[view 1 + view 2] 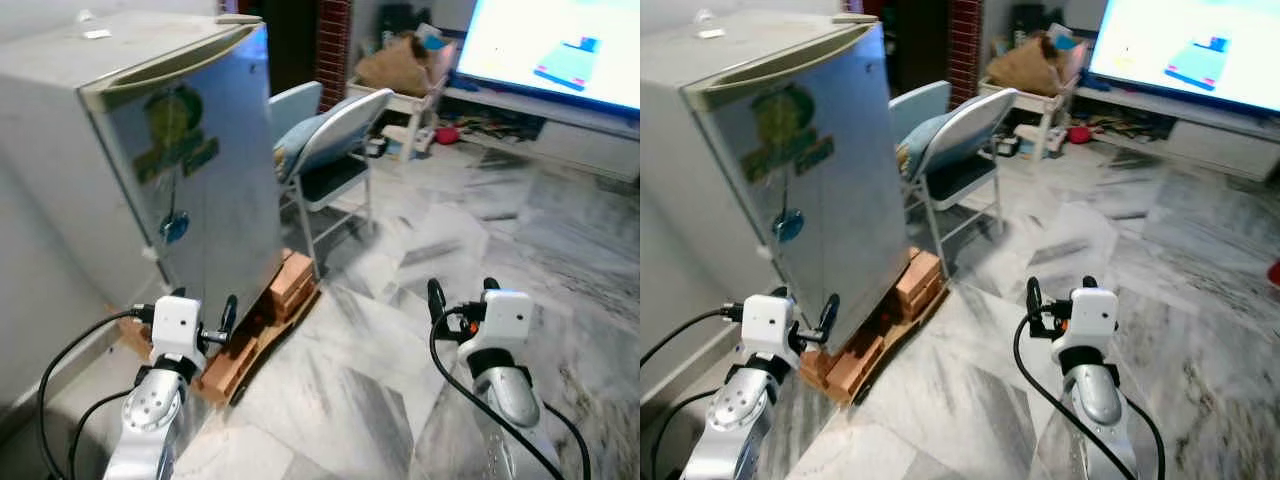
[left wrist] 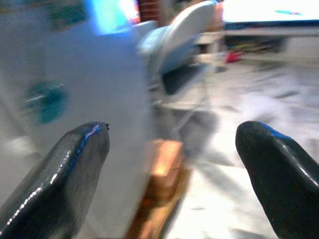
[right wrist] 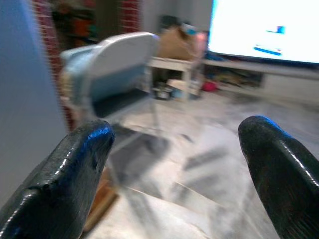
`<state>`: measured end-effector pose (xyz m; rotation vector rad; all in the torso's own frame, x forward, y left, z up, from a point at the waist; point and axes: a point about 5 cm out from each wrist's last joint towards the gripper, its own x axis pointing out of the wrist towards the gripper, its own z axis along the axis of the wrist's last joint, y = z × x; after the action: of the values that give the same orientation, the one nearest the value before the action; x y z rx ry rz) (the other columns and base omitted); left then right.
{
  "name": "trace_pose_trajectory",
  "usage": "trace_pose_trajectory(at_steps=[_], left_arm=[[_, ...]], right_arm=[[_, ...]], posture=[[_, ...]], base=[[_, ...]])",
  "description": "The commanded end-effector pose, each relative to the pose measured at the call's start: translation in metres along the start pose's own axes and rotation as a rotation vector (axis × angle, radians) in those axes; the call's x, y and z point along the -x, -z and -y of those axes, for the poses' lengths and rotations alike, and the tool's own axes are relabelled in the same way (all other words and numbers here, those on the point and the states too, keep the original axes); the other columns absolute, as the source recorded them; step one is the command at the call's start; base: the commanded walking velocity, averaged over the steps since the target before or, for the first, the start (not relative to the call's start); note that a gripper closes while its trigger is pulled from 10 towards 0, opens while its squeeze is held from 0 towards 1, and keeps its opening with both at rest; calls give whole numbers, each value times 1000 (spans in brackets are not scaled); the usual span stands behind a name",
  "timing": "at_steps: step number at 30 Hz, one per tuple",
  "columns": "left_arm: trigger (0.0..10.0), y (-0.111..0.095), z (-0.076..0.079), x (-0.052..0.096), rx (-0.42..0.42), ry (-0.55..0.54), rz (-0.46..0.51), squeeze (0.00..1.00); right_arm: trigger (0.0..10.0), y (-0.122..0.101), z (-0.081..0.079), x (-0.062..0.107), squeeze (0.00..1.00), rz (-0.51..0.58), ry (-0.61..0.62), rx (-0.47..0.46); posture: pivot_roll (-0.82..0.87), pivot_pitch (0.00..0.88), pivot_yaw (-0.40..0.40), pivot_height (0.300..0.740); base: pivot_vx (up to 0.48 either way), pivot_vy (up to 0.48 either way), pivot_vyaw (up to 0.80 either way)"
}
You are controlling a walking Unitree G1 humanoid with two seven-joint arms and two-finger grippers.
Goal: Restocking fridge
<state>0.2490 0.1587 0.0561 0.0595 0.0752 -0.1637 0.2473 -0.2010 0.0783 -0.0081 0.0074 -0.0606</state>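
From my head's left eye, the small grey-silver fridge with the green sticker on its shut door (image 1: 190, 160) stands ahead and to my left, raised on a stack of orange-brown bricks and boards (image 1: 270, 310). My left pincer (image 1: 205, 315) hangs low just in front of the door's bottom corner, fingers spread with nothing between them. My right pincer (image 1: 460, 295) is well apart from the fridge, over the grey-veined marble floor (image 1: 400, 300), also spread and empty. The left arm is plainly the nearer one. The door's long axis runs upright, and its cream top lip (image 1: 170, 70) sits far above my left pincer.

From the right eye, the same layout: a pale blue folding chair (image 1: 960, 140) stands just beside the fridge on its far side.

Through my left wrist, both black fingers (image 2: 60, 174) stand wide, framing the blurred door face and the bricks beneath it.

Through my right wrist, the fingers (image 3: 70, 169) are wide too, aimed past the fridge's edge towards the chair and a bright screen (image 3: 264, 30).

I judge the door must be opened first, with a reach up and leftward.
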Motion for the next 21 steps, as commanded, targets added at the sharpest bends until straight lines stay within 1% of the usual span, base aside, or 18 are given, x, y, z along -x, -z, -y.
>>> trace_pose_trajectory(at_steps=[1, 6, 10, 12, 21], left_arm=[[10000, 1, -3, 3, -8, 8, -10, 0], [10000, 0, -3, 2, -15, 4, -8, 0], [10000, -1, -3, 1, 2, 0, -6, 0], [10000, -1, -3, 2, 2, 2, -6, 0], [10000, 2, 2, 2, 8, 15, -27, 0]], right_arm=[[10000, -4, -3, -4, 0, 15, -8, -2], [10000, -2, -4, -3, 0, 2, -13, 4], [10000, -2, -5, -2, 0, 5, -18, 3], [10000, -2, -5, -2, 0, 4, -19, 5], [10000, 1, -4, -2, 0, -9, -19, 16]], posture=[[-22, 0, 17, 740], [-23, 0, 17, 740], [-24, 0, 18, 740], [-25, 0, 19, 740], [-27, 0, 20, 740]], base=[[281, 390, -444], [277, 393, -666], [278, 391, -766], [270, 398, -444], [0, 428, 0]])
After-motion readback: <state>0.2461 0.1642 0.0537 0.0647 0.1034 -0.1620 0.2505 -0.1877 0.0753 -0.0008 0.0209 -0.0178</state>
